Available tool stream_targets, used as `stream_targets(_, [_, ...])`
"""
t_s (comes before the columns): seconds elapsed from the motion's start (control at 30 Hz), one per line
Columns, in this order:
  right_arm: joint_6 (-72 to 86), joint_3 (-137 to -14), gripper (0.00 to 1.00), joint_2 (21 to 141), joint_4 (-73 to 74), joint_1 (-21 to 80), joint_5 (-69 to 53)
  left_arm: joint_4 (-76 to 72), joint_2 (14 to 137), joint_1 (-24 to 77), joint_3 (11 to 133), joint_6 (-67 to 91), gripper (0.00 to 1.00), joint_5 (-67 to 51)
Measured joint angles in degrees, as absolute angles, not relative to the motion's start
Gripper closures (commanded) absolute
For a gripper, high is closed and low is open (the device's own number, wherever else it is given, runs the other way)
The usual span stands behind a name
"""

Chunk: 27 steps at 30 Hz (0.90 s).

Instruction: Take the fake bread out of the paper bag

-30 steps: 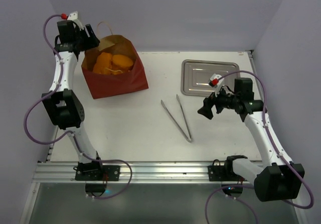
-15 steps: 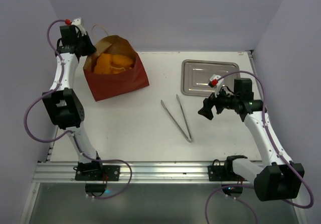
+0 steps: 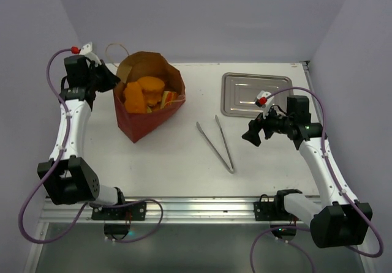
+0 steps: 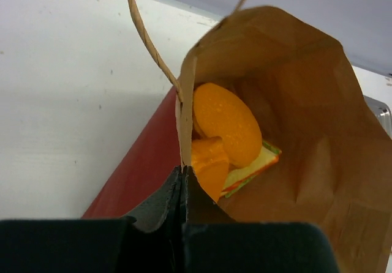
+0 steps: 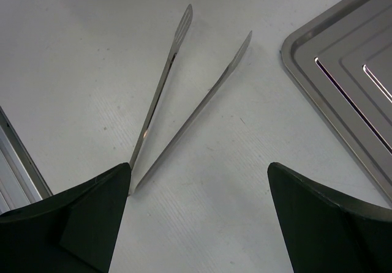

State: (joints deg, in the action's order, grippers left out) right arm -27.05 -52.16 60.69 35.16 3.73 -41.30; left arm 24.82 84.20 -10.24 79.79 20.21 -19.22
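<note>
Since your left gripper [image 4: 184,176] drew back toward you, the paper bag [image 3: 149,111] has shifted and turned with it on the white table [image 3: 171,157], with the fake bread [image 3: 146,92] still inside. Its fingers are clenched on the bag's rim. Between lilac walls [image 3: 214,16], your right gripper [image 5: 199,181] hangs spread wide over the tongs [image 3: 215,143], near the tray [image 3: 255,93].

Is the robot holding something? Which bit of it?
Yes. The left gripper pinches the paper bag by its top rim, near a handle. The right gripper is open near the tongs, holding nothing.
</note>
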Motion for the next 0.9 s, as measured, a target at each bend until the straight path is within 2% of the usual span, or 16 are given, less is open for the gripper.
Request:
stream_targets(0.07, [-27.05,-52.16,0.01,60.69,35.16,3.73,-41.32,23.4,80.47,-10.24,75.13,21.04,0.97,-20.16])
stream_targets(0.13, [-27.05,-52.16,0.01,60.69,35.16,3.73,-41.32,21.91,77.97,-10.24,71.44,21.74,0.89,-20.97])
stream_targets(0.27, [-27.05,-52.16,0.01,60.69,35.16,3.73,-41.3,20.64,76.75,-10.26,68.64,21.91,0.65,-22.63])
stream_targets(0.37, [-27.05,-52.16,0.01,60.71,35.14,3.73,-41.28,20.23,77.56,-10.28,69.04,21.58,0.52,-23.64])
stream_targets(0.57, [-27.05,-52.16,0.01,60.75,35.14,3.73,-41.25,20.71,83.61,-10.28,75.24,20.38,0.45,-23.11])
stream_targets(0.77, [-27.03,-52.16,0.01,61.14,35.11,3.73,-41.25,22.33,90.04,-10.28,81.91,19.31,0.44,-20.16])
stream_targets(0.9, [-27.03,-52.16,0.01,61.56,35.14,3.73,-41.25,24.1,93.71,-10.28,86.54,17.89,0.35,-18.57])
